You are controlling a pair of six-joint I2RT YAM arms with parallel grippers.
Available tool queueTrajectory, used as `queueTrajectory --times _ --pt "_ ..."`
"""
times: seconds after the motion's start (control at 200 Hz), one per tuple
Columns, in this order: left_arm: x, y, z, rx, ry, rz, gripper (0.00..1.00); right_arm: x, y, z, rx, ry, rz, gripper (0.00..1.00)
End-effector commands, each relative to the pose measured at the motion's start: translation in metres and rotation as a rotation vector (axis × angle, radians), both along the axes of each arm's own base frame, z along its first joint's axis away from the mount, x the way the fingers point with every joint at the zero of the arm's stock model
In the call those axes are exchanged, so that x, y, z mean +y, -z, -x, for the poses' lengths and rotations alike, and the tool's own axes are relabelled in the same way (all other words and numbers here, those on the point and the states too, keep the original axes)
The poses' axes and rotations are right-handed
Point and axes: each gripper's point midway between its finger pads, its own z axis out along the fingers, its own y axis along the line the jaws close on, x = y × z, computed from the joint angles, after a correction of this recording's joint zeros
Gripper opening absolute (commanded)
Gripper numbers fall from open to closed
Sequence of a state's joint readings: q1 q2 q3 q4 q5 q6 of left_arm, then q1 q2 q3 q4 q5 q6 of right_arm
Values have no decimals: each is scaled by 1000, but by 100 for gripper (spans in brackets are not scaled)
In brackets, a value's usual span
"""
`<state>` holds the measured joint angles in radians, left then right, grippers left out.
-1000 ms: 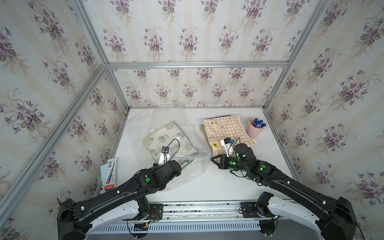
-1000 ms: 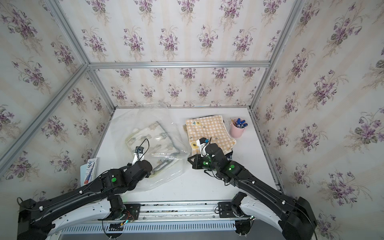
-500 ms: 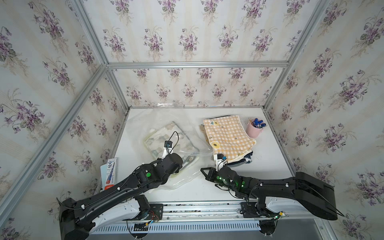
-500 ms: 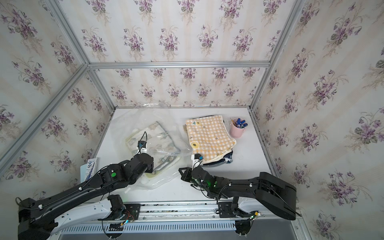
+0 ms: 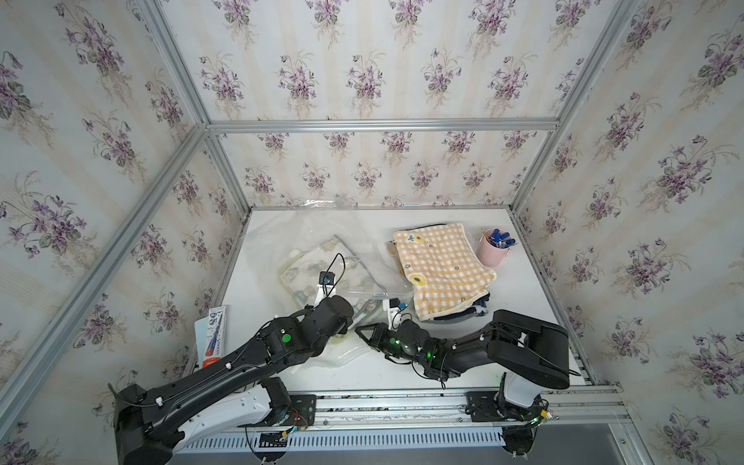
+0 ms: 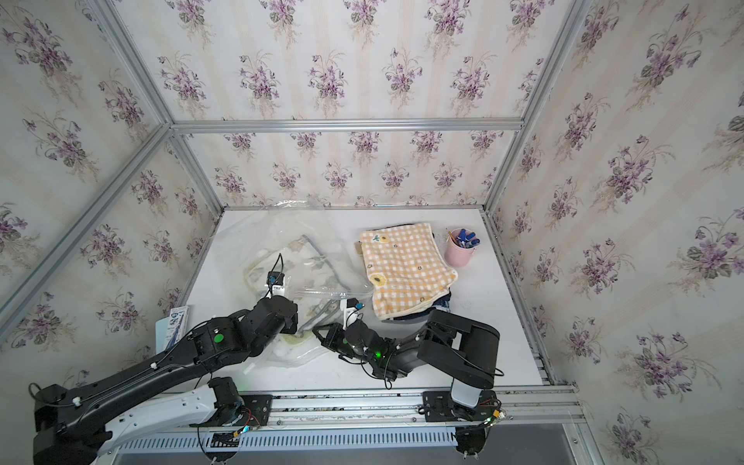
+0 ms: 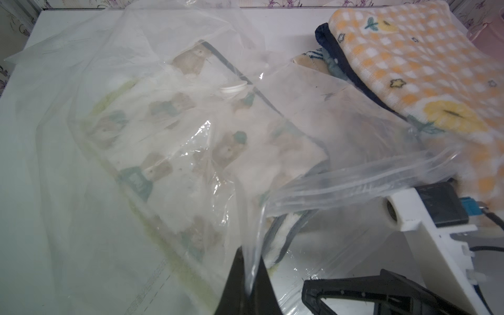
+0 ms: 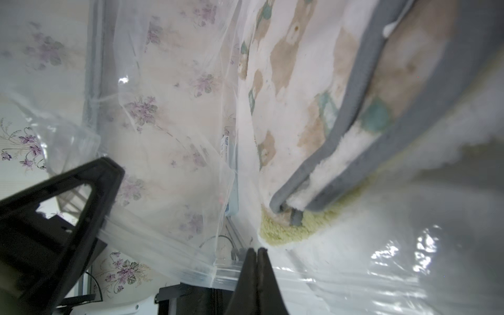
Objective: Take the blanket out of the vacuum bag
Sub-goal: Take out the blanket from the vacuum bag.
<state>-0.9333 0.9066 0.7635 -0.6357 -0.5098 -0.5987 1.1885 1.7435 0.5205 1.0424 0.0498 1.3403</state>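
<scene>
Right arm [image 5: 523, 350] withdrawn, elbow folded, right tool [image 8: 257, 252] shut and empty at vacuum bag's opening

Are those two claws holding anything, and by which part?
Yes: the left gripper, but not the right gripper, pinches the vacuum bag by the plastic at its near edge.

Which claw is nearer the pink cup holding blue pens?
Right. The right claw is shut on nothing at the clear plastic vacuum bag's near edge on the pink cup's side; the left claw pinches it just beyond.

On the counter [image 5: 523, 334], the vacuum bag [image 5: 277, 237] with the blanket [image 5: 308, 267] inside lies left, a stack of folded cloths [image 5: 439, 265] just right of it, and a cup [image 5: 492, 253] further right.
</scene>
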Motion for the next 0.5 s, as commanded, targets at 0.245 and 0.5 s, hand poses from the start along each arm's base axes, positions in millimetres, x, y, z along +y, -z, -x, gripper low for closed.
queueTrajectory --times 0.245,0.5 --pt "2 6 4 -15 25 13 8 -7 26 -41 116 93 15 30" --pt "6 18 6 -6 22 1 9 -10 38 -36 155 82 61 33"
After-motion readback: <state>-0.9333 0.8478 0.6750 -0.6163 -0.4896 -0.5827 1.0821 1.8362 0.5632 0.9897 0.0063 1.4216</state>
